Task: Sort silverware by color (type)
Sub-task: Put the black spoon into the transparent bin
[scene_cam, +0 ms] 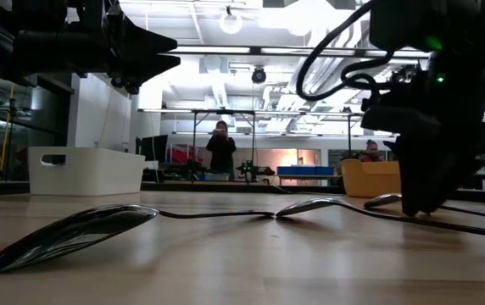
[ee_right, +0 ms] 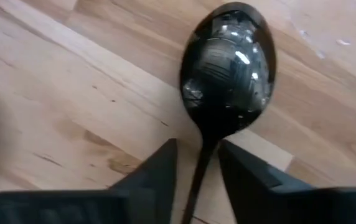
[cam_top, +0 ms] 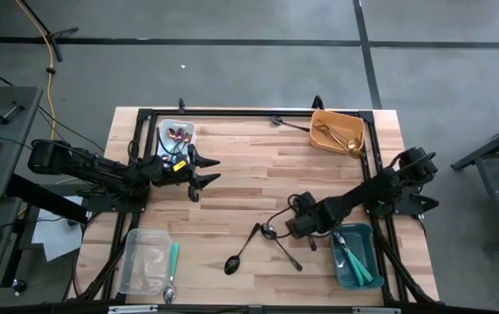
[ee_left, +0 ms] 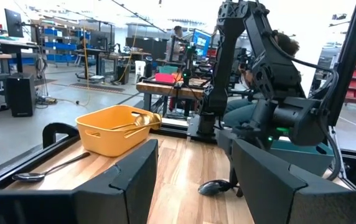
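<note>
Black spoons of the silverware lie on the wooden table. One rests on its bowl near the front. A second lies beside it, its bowl toward the middle. My right gripper points down over a third black spoon, open, with one finger on each side of its neck. The arm hides this spoon in the high view. My left gripper hangs open and level at the table's left, near the white bin.
An orange bin with gold pieces stands at the far right, and a teal bin with teal-handled pieces at the near right. A clear bin stands near left, a teal-handled spoon beside it. A black utensil lies by the far edge.
</note>
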### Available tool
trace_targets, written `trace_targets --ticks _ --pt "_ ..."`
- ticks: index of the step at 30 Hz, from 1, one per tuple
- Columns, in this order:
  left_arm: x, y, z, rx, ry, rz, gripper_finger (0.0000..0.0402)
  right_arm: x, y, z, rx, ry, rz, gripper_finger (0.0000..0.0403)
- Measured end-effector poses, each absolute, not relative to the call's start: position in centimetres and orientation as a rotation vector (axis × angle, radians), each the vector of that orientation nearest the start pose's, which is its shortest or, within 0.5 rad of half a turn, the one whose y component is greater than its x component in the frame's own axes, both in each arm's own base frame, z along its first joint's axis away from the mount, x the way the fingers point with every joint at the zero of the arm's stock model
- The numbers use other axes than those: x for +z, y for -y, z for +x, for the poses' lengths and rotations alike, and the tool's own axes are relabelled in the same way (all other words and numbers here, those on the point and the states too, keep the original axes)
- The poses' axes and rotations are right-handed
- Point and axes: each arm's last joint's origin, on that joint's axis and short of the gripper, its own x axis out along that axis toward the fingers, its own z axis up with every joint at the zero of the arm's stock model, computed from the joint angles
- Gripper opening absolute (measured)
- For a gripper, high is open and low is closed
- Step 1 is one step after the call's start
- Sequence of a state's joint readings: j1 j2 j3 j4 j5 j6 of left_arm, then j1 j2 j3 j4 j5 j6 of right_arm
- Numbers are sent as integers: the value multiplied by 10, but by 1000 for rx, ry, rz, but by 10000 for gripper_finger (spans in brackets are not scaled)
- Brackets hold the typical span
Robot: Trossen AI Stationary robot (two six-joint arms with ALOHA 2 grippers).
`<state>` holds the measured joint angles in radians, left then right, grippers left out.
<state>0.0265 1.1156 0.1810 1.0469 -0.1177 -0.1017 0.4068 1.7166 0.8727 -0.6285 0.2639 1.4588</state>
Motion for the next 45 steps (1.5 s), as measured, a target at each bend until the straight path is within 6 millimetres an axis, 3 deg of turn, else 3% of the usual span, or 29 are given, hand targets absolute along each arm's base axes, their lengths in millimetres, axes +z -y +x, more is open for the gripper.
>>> trace_targets --ticks 5,9,14,22,28,31,35,45 --pt "190 -9 194 138 119 -106 200 131 -103 259 -800 -1129 679 16" --pt "193 -9 192 136 138 -111 200 144 -97 260 -779 -1120 590 19" --pt "205 -8 186 106 205 -168 200 170 -84 259 -780 -984 478 11" --pt "226 -2 171 -97 322 -169 200 206 -75 250 -792 -666 315 7" --pt "225 -2 171 -94 305 -132 200 196 -70 256 -590 -378 332 7" --pt "222 -3 173 -59 287 -90 200 184 -59 259 -429 -240 319 7" --pt "218 -4 176 -20 260 -75 200 184 -42 266 -337 -51 260 7" --pt "199 -6 206 33 108 -99 200 189 -20 314 -173 4 154 7"
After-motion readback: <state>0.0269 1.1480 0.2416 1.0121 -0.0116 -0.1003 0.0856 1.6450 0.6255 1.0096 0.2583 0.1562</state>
